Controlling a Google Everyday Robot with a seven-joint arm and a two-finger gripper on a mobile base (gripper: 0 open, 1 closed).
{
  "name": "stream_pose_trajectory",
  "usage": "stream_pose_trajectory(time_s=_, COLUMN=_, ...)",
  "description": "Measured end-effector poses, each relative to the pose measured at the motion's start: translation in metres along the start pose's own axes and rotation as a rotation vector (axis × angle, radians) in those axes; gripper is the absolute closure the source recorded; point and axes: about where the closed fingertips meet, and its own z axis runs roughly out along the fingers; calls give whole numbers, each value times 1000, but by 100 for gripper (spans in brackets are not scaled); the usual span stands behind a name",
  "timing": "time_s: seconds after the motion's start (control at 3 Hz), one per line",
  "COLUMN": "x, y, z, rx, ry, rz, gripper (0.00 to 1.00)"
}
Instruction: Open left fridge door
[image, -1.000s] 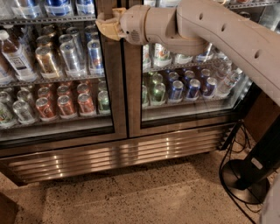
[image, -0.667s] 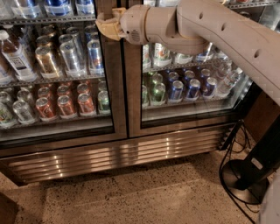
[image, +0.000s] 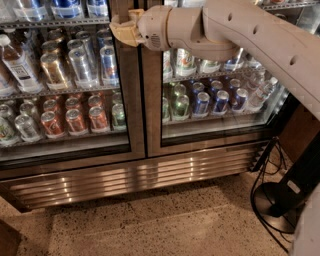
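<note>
Reaching in from the right, the pale arm (image: 250, 35) sets the tan gripper (image: 121, 30) against the upper part of the left fridge door (image: 134, 100), on its steel frame beside the centre seam. Whether the jaws are wide or narrow I cannot tell. The door sits closed, level with the twin door (image: 152, 100) just right of the jaws. Far below the jaws, the ribbed grille (image: 135, 177) runs along the base of the fridge (image: 75, 159). Red cans (image: 75, 120) stand behind the glass, down and left of the jaws.
</note>
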Motion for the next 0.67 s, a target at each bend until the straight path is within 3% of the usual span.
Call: stream_pose_trajectory(time_s=0.67, x=-1, y=1, z=0, rx=-15, ry=2, rz=5, gripper=100)
